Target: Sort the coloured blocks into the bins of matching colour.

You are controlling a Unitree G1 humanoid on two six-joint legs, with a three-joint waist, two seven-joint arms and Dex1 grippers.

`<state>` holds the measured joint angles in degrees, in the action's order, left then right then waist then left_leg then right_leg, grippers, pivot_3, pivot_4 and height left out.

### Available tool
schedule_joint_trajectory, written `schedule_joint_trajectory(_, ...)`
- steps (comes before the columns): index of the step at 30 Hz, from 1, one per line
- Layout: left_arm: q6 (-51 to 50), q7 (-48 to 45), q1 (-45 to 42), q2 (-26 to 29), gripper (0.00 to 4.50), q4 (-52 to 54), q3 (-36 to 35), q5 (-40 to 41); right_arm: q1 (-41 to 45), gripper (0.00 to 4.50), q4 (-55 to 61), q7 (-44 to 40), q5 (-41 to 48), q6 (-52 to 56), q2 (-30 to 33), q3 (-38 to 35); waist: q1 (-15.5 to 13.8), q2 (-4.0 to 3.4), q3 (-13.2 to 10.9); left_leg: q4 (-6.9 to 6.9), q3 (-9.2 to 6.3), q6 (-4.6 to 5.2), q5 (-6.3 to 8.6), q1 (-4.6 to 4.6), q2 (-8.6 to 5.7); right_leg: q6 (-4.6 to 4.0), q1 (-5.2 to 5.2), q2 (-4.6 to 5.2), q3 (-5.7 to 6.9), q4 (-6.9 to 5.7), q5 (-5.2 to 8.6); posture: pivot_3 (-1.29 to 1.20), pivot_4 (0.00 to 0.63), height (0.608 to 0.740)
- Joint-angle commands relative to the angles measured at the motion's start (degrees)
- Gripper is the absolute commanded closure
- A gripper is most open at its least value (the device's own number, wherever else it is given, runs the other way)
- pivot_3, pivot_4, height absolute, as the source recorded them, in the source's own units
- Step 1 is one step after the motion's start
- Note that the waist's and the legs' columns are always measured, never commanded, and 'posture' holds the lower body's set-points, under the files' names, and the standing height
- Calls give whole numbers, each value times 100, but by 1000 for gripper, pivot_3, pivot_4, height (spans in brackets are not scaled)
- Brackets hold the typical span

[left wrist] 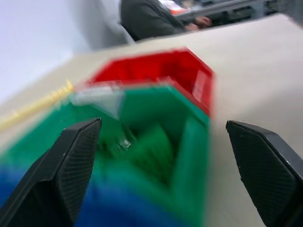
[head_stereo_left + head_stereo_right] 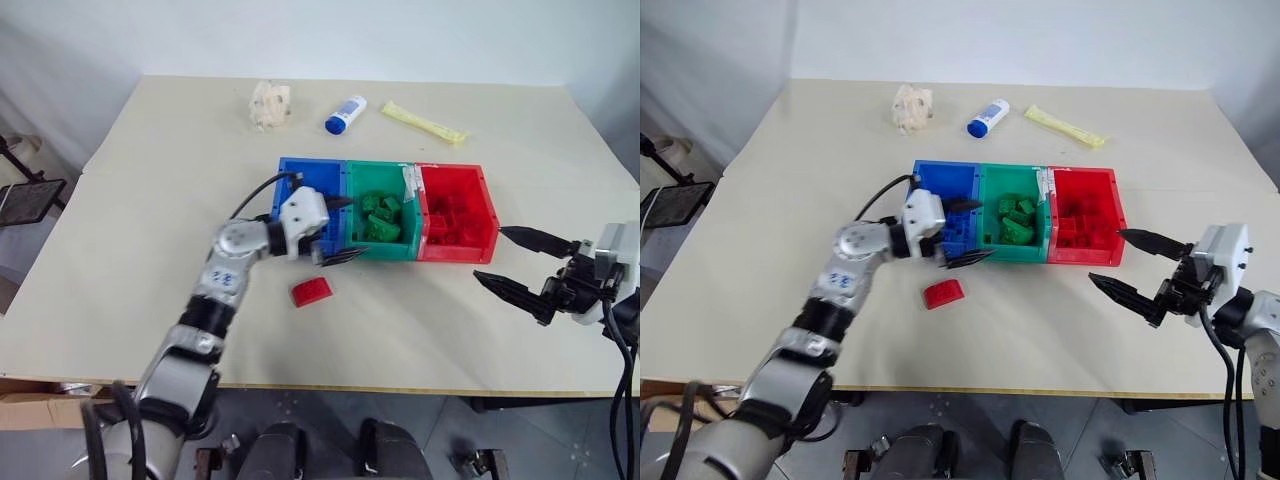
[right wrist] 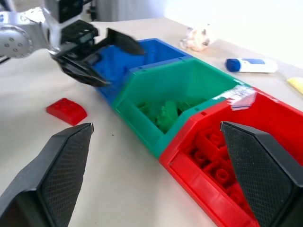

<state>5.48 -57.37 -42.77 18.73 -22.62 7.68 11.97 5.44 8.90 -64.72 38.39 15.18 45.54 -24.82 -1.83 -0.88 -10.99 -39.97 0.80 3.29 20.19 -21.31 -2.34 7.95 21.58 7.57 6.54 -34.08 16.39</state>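
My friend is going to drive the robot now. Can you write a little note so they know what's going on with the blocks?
Left claw: open, empty, over the blue bin.
Right claw: open, empty, off to the side of the red bin.
Done: green blocks are in the green bin, red blocks in the red bin, blue blocks in the blue bin.
Left: one red block with a rounded top lies on the table in front of the blue bin. It goes in the red bin.

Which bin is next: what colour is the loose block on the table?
Red, clearest in the left eye view.
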Motion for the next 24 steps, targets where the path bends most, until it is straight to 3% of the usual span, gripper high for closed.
schedule_joint_trajectory(1,-638,-380,340,382,20,1009,-196,494,160,0,-142,-220,45,-31,162,0,-33,0,0,-4,-9,0,0,-1,-2,0,-5,2,-8,0,0,0,150,740)
schedule_joint_trajectory(6,-994,-1159,1674,1687,20,1769,-539,745,400,0,-539,-853,-7,-28,429,235,60,-4,2,4,-15,-5,3,3,0,-3,-4,3,-23,6,2,0,150,740)
schedule_joint_trajectory(11,-863,-1463,2462,2226,20,1851,-975,940,550,0,-897,-1500,-76,-153,669,407,28,-4,1,-5,-19,-8,4,1,5,-8,-8,13,-23,8,4,0,150,740)
schedule_joint_trajectory(18,-815,-1588,3566,2661,20,2138,-1671,1246,859,0,-1264,-1881,-230,-212,752,663,83,-8,0,10,-25,-13,7,2,4,-9,-2,35,-26,14,4,0,150,740)
schedule_joint_trajectory(24,-905,-1402,3529,2586,20,2303,-1621,1213,989,0,-1320,-1974,-238,-202,676,768,39,-9,0,5,-25,-14,7,3,3,-13,-3,42,-23,8,6,0,150,740)
